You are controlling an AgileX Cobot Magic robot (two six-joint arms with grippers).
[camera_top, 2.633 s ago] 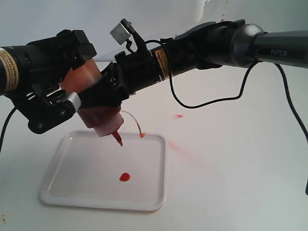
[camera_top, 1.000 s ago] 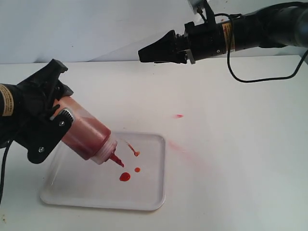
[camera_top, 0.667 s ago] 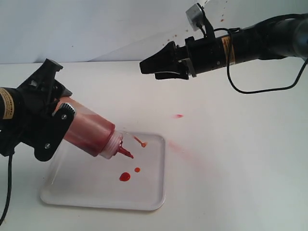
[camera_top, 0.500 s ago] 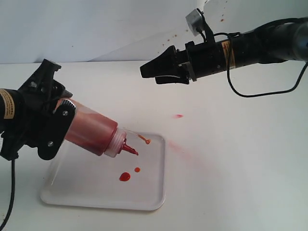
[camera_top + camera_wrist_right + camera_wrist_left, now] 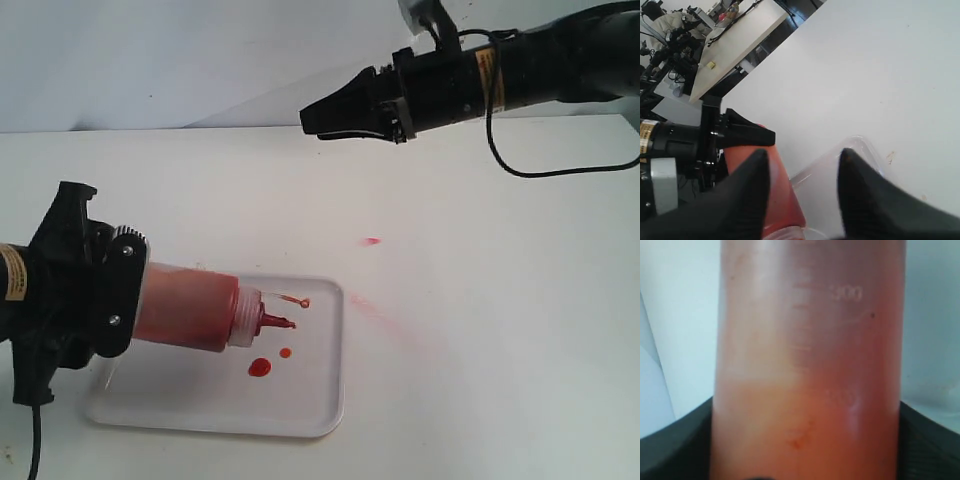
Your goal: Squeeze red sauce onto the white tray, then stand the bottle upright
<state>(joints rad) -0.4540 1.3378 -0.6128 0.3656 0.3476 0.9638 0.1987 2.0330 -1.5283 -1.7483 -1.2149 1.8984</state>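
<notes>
Hovering level, the bottle (image 5: 190, 305) overhangs the white tray (image 5: 305, 405).

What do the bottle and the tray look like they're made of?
The bottle: likely translucent plastic; the red sauce shows through its wall, and moulded volume marks are visible. The white tray: probably smooth rigid plastic, with a thin raised rim and rounded corners.

Near-left corner of the bench (image 5: 500, 350) is blocked: the white tray (image 5: 318, 405) lies there, and the left gripper (image 5: 128, 298) holds the bottle (image 5: 190, 305) almost level, low over the tray's left half, nozzle toward the right edge. The right gripper (image 5: 310, 120) hangs high by the far edge, jaws apart, with its cable (image 5: 560, 172) looping beneath. Between tray and right edge lie only flat pink smears (image 5: 371, 241), leaving an open passage.
</notes>
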